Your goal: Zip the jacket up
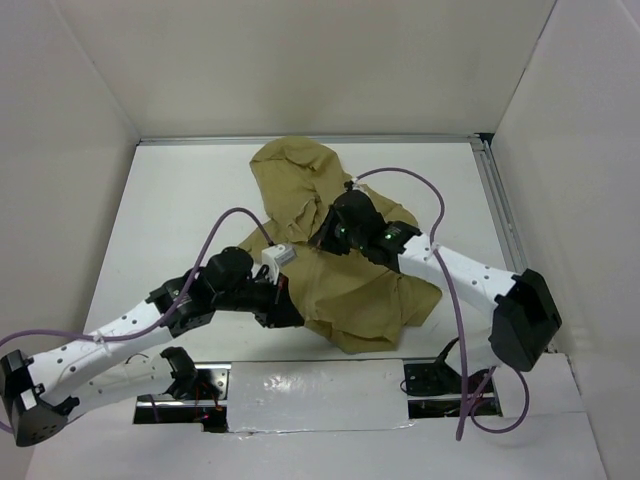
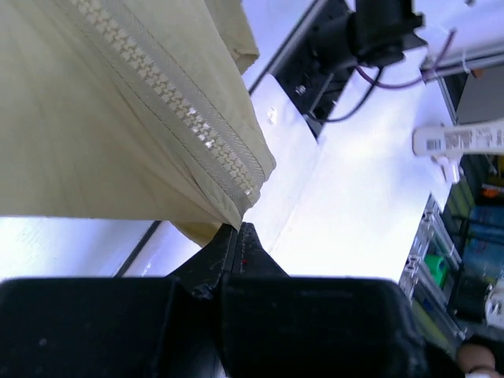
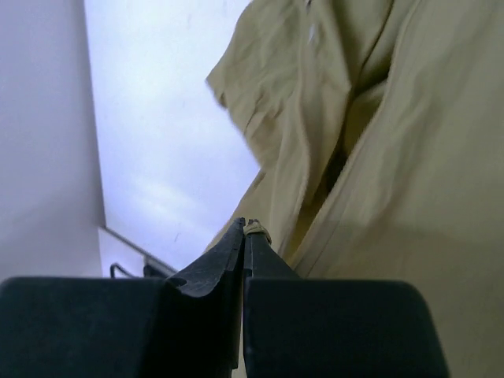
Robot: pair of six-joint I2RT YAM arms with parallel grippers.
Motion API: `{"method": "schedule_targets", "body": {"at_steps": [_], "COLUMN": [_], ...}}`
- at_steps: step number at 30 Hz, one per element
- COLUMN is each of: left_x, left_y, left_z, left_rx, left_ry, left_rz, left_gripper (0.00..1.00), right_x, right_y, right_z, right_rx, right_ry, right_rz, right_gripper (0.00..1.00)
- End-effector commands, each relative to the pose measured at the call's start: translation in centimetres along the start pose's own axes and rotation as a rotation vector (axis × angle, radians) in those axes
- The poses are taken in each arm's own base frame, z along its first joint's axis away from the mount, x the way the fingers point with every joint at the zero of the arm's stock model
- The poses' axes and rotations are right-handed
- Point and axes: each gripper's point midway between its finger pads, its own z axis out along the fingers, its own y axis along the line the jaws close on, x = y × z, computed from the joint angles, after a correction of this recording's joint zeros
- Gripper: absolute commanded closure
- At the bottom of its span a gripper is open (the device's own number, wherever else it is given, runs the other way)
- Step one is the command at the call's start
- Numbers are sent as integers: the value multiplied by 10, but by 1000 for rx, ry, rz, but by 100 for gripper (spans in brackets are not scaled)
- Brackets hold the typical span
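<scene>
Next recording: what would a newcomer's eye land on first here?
A crumpled khaki jacket is heaped in the middle of the white table. In the left wrist view, a strip of zipper teeth runs down to the left gripper, its fingers shut on the fabric's corner. The right gripper is shut on the zipper pull.

The jacket (image 1: pixel 300 175) lies on the table (image 1: pixel 180 210) (centre to rear)

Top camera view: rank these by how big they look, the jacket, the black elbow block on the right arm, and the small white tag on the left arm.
1. The jacket, by far the largest.
2. The black elbow block. It may sit nearer the camera, but still looks much smaller.
3. The white tag, the smallest.
</scene>
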Motion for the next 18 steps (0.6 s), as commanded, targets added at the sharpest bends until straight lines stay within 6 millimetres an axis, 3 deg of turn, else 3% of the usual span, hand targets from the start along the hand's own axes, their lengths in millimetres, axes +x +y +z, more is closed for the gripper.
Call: {"method": "schedule_targets", "body": {"at_steps": [1, 2, 5, 6, 7, 8, 9, 10, 11, 12, 13, 14, 15, 16, 17, 18], "left_x": [3, 1, 2, 3, 7, 8, 12, 19, 25, 32, 40, 47, 57, 60, 66, 70], "left_y": [-35, -35, -35, -33, -27, -24, -22, -18, -17, -19, -14, -9, -4, -1, 5, 14], "left_z": [-25, -28, -34, -34, -32, -31, -29, -25, -23, -21, -16, -12, -9, -6, -1, 3], "left_rx": [136, 124, 112, 100, 79, 68, 63, 64, 78, 101, 104, 96, 89, 84, 67, 39], "left_ry": [18, 6, -5, -7, 5, 8, 25, 43, 61, 89, 108, 139, 170, 182, 205, 211], "left_rz": [99, 101, 96, 82, 63, 54, 31, 17, 9, -10, -27, -58, -82, -92, -109, -123], "left_gripper": [100, 100, 100, 100, 100, 100, 100, 100, 100, 100, 100, 100, 100, 100, 100, 100], "right_x": [-60, -87, -128, -163, -191, -209, -226, -245, -286, -302, -314, -355, -363, -390, -398, -409], "right_y": [-2, -3, -20, -17, -12, -15, -45, -51, -33, -71, -83, -55, -90, -76, -78, -95], "right_z": [17, 18, 43, 42, 54, 58, 81, 87, 78, 103, 108, 90, 113, 101, 103, 106], "right_rx": [47, 63, 134, 137, 137, 151, 214, 234, 200, 269, 304, 249, 298, 257, 245, 254], "right_ry": [-186, -240, -306, -382, -422, -444, -444, -468, -545, -536, -532, -621, -604, -666, -675, -698], "right_rz": [12, 23, 8, 10, -9, -4, 6, 8, 5, 23, 36, 26, 31, 31, 28, 34], "right_gripper": [100, 100, 100, 100, 100, 100, 100, 100, 100, 100, 100, 100, 100, 100, 100, 100]}}
